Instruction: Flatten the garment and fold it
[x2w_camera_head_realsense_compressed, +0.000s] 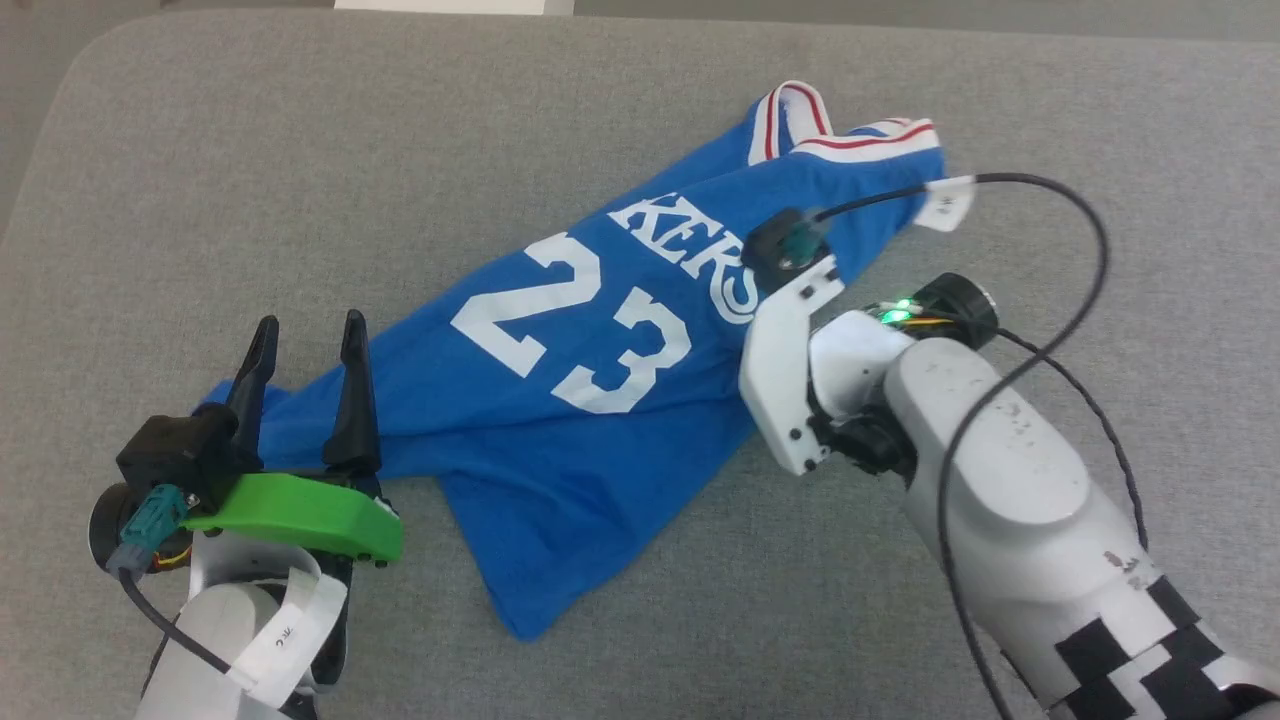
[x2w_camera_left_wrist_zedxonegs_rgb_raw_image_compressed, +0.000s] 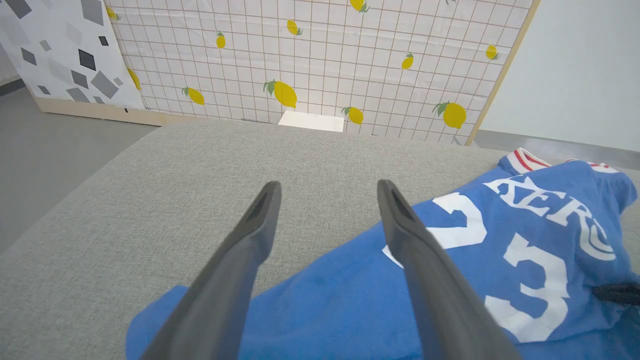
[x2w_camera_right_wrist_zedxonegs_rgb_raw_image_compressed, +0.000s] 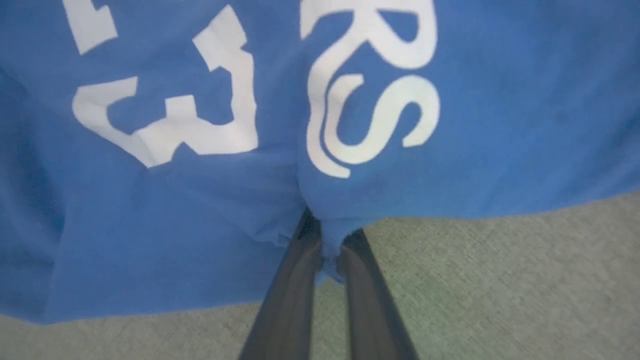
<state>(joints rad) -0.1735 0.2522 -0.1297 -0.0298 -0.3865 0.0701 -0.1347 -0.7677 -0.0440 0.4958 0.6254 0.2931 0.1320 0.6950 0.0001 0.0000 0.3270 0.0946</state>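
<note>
The garment (x2w_camera_head_realsense_compressed: 590, 340) is a bright blue jersey with a white 23 and white lettering, lying crumpled and diagonal on the grey surface, its red-and-white striped trim at the far end. My right gripper (x2w_camera_right_wrist_zedxonegs_rgb_raw_image_compressed: 327, 235) is shut on a pinch of the garment's (x2w_camera_right_wrist_zedxonegs_rgb_raw_image_compressed: 320, 125) blue edge, just below the lettering; in the head view its fingers are hidden under its white wrist (x2w_camera_head_realsense_compressed: 790, 370). My left gripper (x2w_camera_head_realsense_compressed: 305, 345) stands open at the garment's near left corner, its fingers (x2w_camera_left_wrist_zedxonegs_rgb_raw_image_compressed: 255, 225) spread above the grey surface and the blue cloth (x2w_camera_left_wrist_zedxonegs_rgb_raw_image_compressed: 500, 240), holding nothing.
The grey padded surface (x2w_camera_head_realsense_compressed: 300, 150) spreads widely left and behind the garment. Beyond its far edge stand a lemon-print grid panel (x2w_camera_left_wrist_zedxonegs_rgb_raw_image_compressed: 320, 60) and a small white box (x2w_camera_left_wrist_zedxonegs_rgb_raw_image_compressed: 312, 121). A black cable (x2w_camera_head_realsense_compressed: 1060, 260) loops over my right arm.
</note>
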